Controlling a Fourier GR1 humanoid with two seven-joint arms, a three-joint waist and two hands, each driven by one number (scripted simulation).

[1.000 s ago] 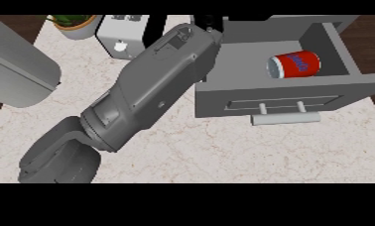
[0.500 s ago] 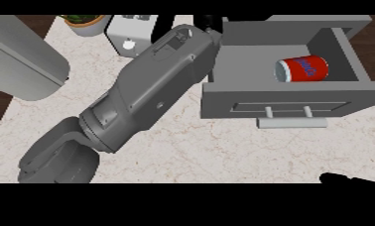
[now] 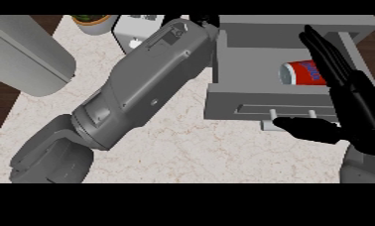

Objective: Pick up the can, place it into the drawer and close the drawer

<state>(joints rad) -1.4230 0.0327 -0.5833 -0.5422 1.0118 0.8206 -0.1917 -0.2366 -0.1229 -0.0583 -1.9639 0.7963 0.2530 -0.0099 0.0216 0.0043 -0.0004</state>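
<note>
The red can (image 3: 299, 73) with a blue label lies on its side inside the open grey drawer (image 3: 236, 102) at the right. My right hand (image 3: 350, 96) stands open at the drawer's right side, its straight fingers reaching up past the can. Its thumb (image 3: 307, 129) lies across the drawer's handle (image 3: 273, 116). My left forearm (image 3: 147, 81) runs from the lower left up to the drawer's far left corner. Only a dark bit of the left hand (image 3: 205, 21) shows there, touching nothing that I can see.
A potted plant (image 3: 93, 22) and a white appliance (image 3: 132, 34) stand at the back of the marble counter (image 3: 205, 150). A big grey rounded object (image 3: 33, 56) fills the left side. The counter's left edge runs beside it.
My right hand has come up from the lower right corner to the drawer's front and right side. The can still lies in the drawer. The left arm has barely moved.
</note>
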